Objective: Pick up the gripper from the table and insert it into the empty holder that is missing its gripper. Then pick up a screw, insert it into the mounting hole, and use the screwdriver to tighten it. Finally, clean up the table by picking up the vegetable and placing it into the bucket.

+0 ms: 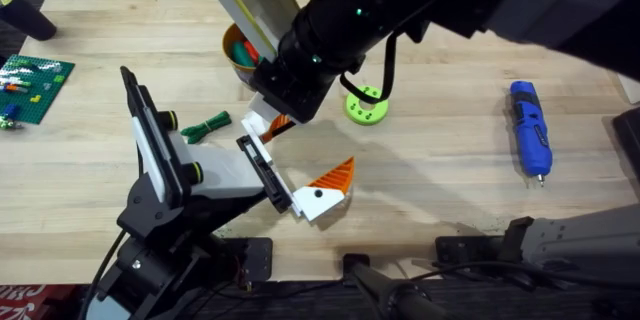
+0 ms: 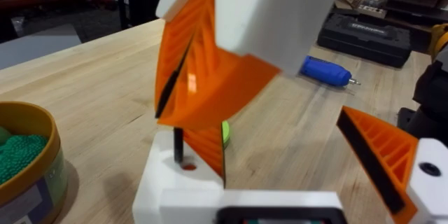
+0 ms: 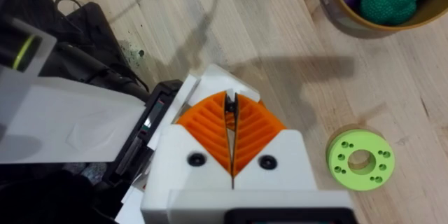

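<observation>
The holder (image 1: pixel 215 175) sits on the black jointed arm at lower left, and the left wrist view looks out from it. One orange finger (image 1: pixel 325 192) (image 2: pixel 392 161) is fitted at its far end. My right gripper (image 1: pixel 272 115) (image 3: pixel 230 112) comes down from above, shut on the screw, holding it at the mounting hole of the gripper set in the holder's other end. The left gripper (image 2: pixel 280 147) stands open, with nothing in the gap. The screwdriver (image 1: pixel 530 128) (image 2: pixel 325 72) lies far right. The vegetable (image 1: pixel 205 125) lies left of the bucket (image 1: pixel 232 40) (image 3: pixel 343 17). The screw is in view.
A lime-green ring (image 1: pixel 366 108) (image 3: pixel 360 159) lies just right of the right gripper. A green brick plate (image 1: pixel 35 80) sits at the far left edge. Cables and arm bases (image 1: pixel 560 245) line the table's front edge.
</observation>
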